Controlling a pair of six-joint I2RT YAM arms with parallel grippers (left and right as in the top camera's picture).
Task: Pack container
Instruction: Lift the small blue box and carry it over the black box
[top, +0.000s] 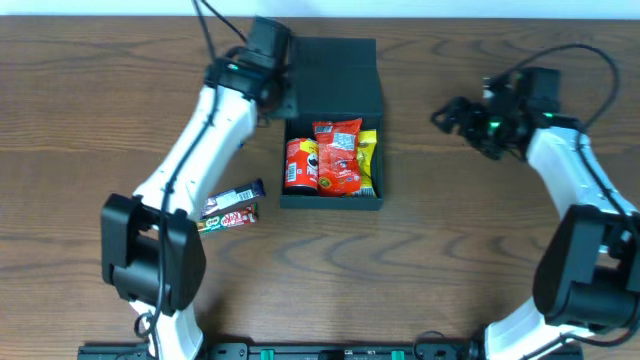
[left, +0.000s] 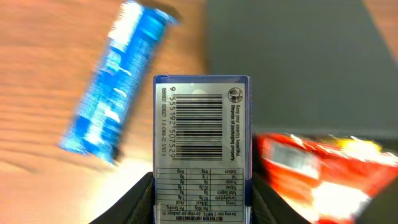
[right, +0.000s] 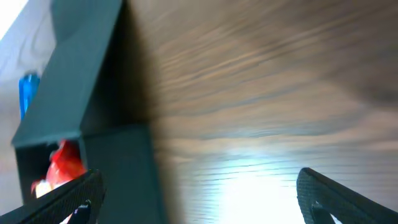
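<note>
Container (top: 335, 70) holds snacks (top: 335, 155); two bars (top: 230, 207) beside, perhaps touching; left gripper (left: 202, 208) grips packet (left: 202, 143).

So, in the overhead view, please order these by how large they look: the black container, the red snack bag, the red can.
1. black container, clearly largest
2. red snack bag
3. red can, narrower than the bag and a little shorter
</note>
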